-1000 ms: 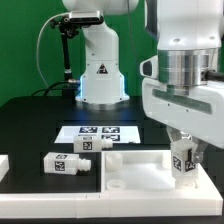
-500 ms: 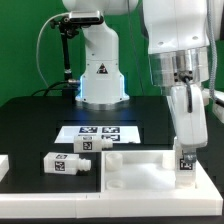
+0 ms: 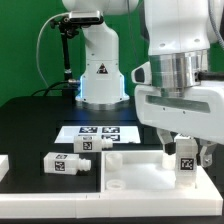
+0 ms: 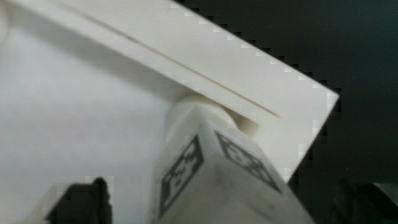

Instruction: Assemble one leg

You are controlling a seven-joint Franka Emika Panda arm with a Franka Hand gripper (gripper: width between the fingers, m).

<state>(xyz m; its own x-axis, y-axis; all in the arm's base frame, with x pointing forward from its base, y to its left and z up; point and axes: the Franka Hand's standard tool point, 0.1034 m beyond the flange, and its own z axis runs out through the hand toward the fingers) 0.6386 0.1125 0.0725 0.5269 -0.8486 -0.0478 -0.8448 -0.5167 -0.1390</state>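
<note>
Black counter (image 3: 30,115) carries a white panel (image 3: 135,170). Open fingers flank an upright leg (image 3: 186,162) over its near-right corner; a tilted leg could jam or slip.

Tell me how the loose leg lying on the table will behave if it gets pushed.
The leg lying on its side looks like rigid plastic, so it should stay stiff. Its blocky, flat-sided body would probably slide or pivot rather than roll on the black table. It is small and looks light, so a nudge likely moves it easily.
</note>
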